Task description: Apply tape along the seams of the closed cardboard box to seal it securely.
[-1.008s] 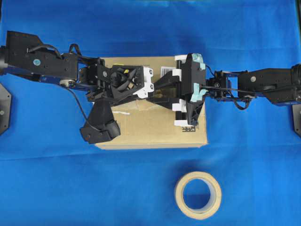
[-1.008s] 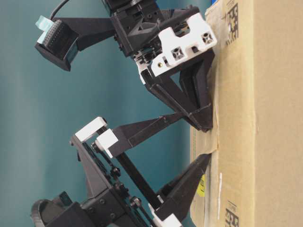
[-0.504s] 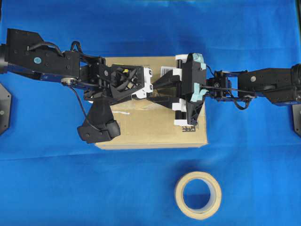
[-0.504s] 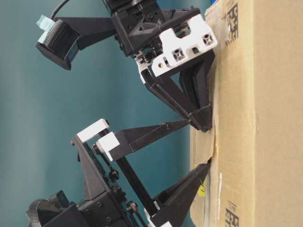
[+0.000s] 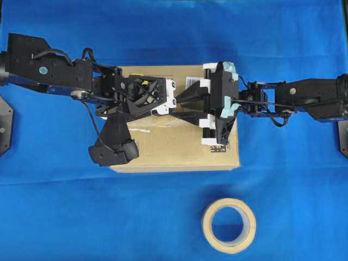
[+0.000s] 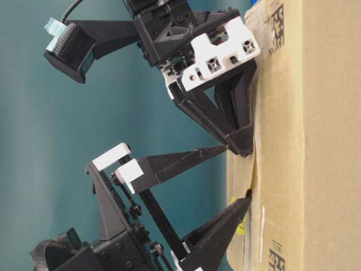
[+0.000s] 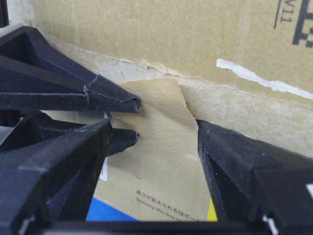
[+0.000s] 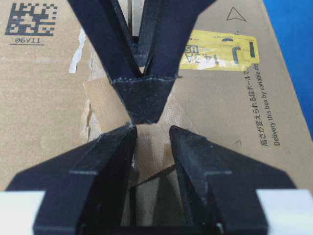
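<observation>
From overhead, both arms cover the middle of the cardboard box, hiding the tape and most of the seams. At table level, the box is cut off by the right edge. In the left wrist view, a matrix code is cropped at the corner.

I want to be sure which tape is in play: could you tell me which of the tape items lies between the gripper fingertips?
The small tan-brown tape piece lies across the seam on the cardboard box; the ring-shaped tape roll sits apart on the blue cloth.
</observation>
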Tool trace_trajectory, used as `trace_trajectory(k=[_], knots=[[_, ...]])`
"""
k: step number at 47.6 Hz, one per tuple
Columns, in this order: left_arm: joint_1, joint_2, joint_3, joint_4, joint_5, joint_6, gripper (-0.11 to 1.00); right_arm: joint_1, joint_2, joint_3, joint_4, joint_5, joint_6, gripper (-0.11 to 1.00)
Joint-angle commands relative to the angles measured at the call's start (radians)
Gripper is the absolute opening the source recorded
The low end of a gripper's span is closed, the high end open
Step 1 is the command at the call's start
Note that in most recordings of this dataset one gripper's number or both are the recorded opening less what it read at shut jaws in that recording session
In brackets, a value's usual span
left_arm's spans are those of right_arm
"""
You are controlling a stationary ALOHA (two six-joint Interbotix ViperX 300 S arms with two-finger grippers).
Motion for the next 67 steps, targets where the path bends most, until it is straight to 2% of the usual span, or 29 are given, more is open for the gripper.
trace_trajectory(k=[1, 36, 54, 60, 67], knots=[[-0.003, -0.009, -0.002, -0.002, 0.026, -0.003, 0.68, 0.002, -0.008, -0.009, 0.002, 0.000, -0.002, 0.38], [-0.005, -0.017, 0.006, -0.002, 0.038, -0.011, 0.68, 0.003, -0.009, -0.009, 0.000, 0.011, -0.002, 0.38], [-0.005, -0.064, 0.026, -0.002, 0.028, -0.018, 0.68, 0.003, -0.008, -0.009, 0.000, 0.009, -0.002, 0.38], [-0.005, -0.110, 0.032, -0.012, -0.031, -0.037, 0.68, 0.003, -0.011, -0.008, 0.000, 0.009, -0.002, 0.38], [-0.011, -0.170, 0.078, -0.037, -0.189, -0.091, 0.67, 0.003, -0.028, 0.005, 0.000, 0.006, 0.000, 0.38]])
